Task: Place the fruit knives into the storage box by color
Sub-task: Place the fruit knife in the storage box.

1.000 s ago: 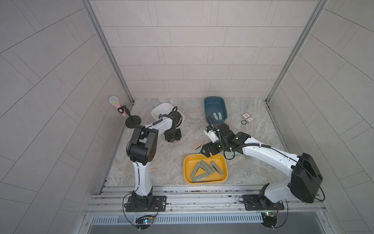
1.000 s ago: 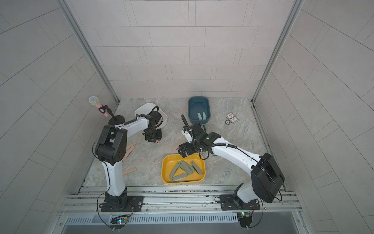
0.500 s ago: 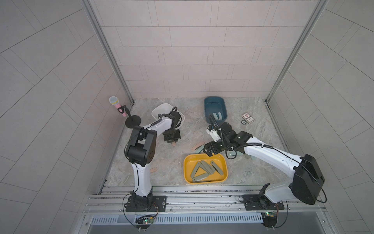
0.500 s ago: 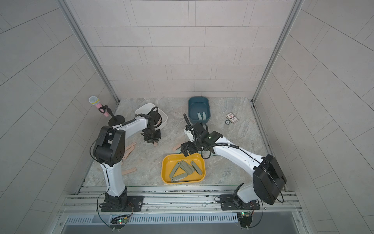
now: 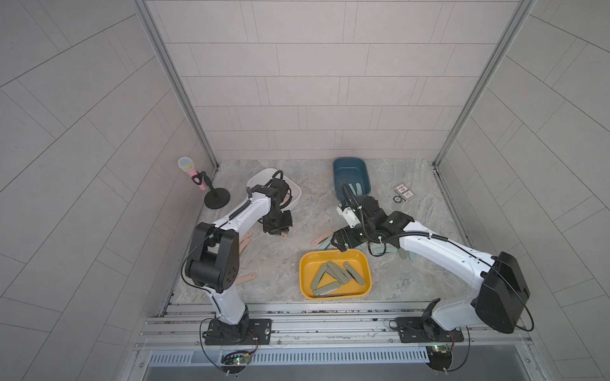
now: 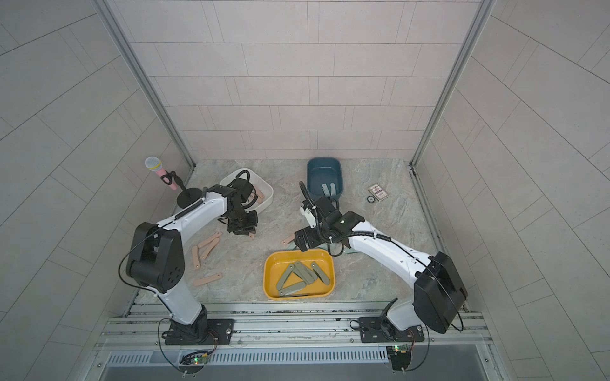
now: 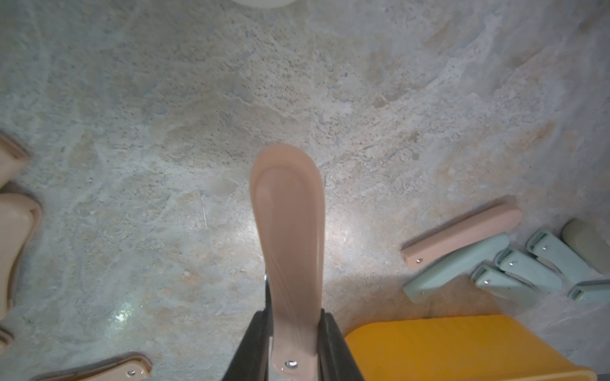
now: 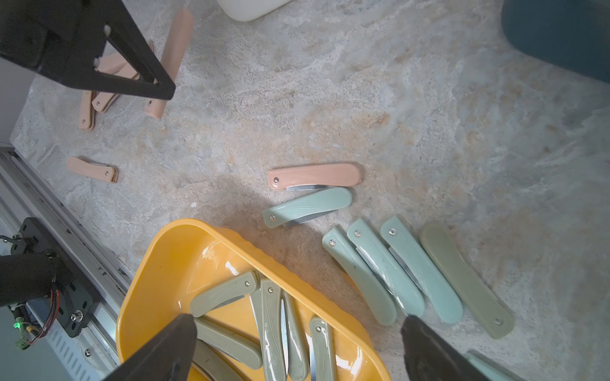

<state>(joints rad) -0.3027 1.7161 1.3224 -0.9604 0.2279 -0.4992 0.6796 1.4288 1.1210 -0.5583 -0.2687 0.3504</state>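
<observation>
My left gripper (image 7: pixel 292 330) is shut on a peach-pink fruit knife (image 7: pixel 287 231), held low over the table near the white storage box (image 5: pixel 297 193). In both top views it sits at the middle left (image 5: pixel 279 227). My right gripper (image 8: pixel 297 325) is open and holds nothing. It hovers over the far rim of the yellow box (image 8: pixel 158 250), which holds several olive-green knives (image 8: pixel 274 316). Beside that box lie several pale teal knives (image 8: pixel 389 273), one olive-green knife (image 8: pixel 465 280) and one peach-pink knife (image 8: pixel 313 176). The blue box (image 5: pixel 350 163) holds pale teal knives (image 5: pixel 358 188).
More peach-pink knives (image 6: pixel 208 245) lie on the table by the left arm. A microphone on a stand (image 5: pixel 191 171) is at the back left. A small card box (image 5: pixel 404 192) and a ring (image 5: pixel 397 199) sit at the back right. A metal rail (image 5: pixel 297 316) runs along the front.
The left jaws have closed onto the peach-pink knife. The left arm's elbow has swung out to the left and toward the front; the right arm has shifted only slightly.
</observation>
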